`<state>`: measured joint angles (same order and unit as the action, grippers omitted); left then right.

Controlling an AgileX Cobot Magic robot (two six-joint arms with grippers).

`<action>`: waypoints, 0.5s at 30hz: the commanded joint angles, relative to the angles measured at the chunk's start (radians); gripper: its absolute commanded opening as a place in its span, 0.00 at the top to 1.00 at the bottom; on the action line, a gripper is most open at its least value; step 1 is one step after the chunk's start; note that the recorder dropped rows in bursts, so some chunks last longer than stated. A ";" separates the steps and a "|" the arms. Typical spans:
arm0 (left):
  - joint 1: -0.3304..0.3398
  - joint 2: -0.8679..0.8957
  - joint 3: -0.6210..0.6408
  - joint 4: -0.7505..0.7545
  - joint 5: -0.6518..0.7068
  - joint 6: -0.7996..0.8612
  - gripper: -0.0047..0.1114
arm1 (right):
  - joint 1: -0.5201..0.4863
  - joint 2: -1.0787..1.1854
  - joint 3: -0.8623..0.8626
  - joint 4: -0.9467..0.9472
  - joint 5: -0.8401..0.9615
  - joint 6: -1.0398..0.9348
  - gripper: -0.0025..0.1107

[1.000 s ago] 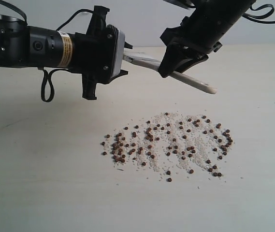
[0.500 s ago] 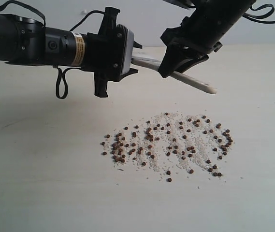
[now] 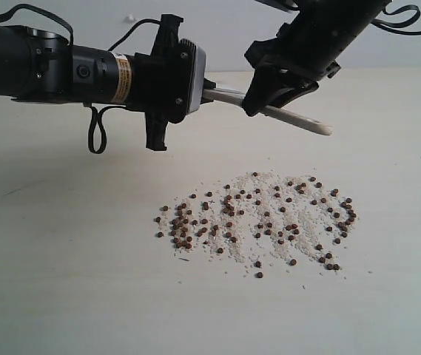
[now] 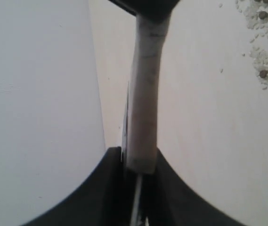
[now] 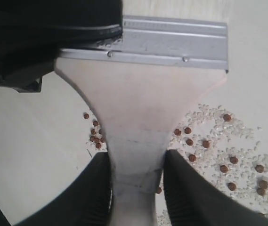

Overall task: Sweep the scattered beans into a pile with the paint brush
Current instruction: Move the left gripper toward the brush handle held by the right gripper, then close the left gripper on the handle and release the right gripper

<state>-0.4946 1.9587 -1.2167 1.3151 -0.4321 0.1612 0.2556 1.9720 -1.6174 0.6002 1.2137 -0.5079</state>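
My left gripper point(image 4: 141, 165), having just moved in, is clamping the paint brush point(image 3: 302, 121) at its ferrule end while my right gripper point(image 5: 137, 186) is gripping the handle. Both are above the beans point(image 3: 269, 225), which lie unswept on the table point(image 3: 62, 281): a handover.

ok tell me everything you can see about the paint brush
The paint brush is wide and flat, with a pale wooden handle that flares into a silver metal ferrule with two small rivets. It hangs in the air, roughly level, handle end tipped slightly down, with the beans on the table below it. The right gripper clamps the handle's narrow neck. The left gripper pinches the head end, its fingers against both flat faces. The bristles are hidden.
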 commanded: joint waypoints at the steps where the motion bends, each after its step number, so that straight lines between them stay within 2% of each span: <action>1: -0.005 -0.005 -0.008 -0.035 0.019 -0.012 0.95 | 0.001 -0.004 -0.007 0.031 0.007 0.015 0.70; 6: -0.005 -0.005 -0.008 -0.033 0.019 -0.012 0.96 | 0.001 -0.024 -0.007 0.036 0.007 0.017 0.57; 15: -0.005 -0.009 -0.008 -0.025 0.035 -0.012 0.96 | 0.001 -0.101 -0.007 0.015 -0.033 0.013 0.49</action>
<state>-0.4946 1.9587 -1.2167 1.3061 -0.4123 0.1593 0.2556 1.9045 -1.6174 0.6233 1.2078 -0.4896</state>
